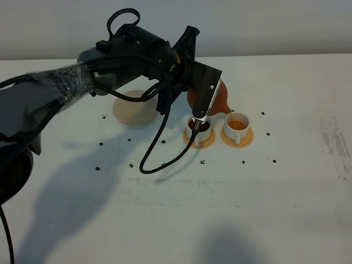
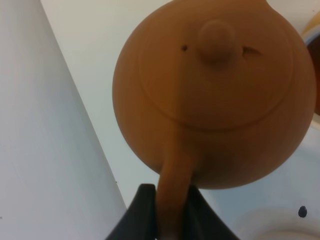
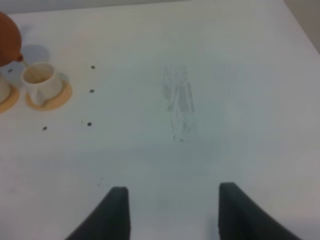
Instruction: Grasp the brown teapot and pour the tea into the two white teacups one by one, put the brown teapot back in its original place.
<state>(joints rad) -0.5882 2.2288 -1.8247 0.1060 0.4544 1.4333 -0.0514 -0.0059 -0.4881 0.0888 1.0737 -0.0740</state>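
My left gripper (image 2: 172, 215) is shut on the loop handle of the brown teapot (image 2: 215, 100), which hangs tilted above the table (image 1: 219, 99). Its spout points down at the right-hand white teacup (image 1: 237, 125), which holds amber tea and stands on an orange saucer (image 1: 237, 138). The other white teacup (image 1: 199, 125), dark inside, is partly hidden behind my left wrist's camera mount. The cream saucer (image 1: 135, 110) lies bare to the left. In the right wrist view my right gripper (image 3: 172, 210) stands open over bare table, far from the right-hand teacup (image 3: 39, 80) and the teapot (image 3: 7, 37).
A black cable (image 1: 165, 148) loops down from my left arm onto the table in front of the cups. Small black specks (image 1: 202, 161) are scattered around the saucers. A scuffed patch (image 1: 335, 143) marks the table at the right.
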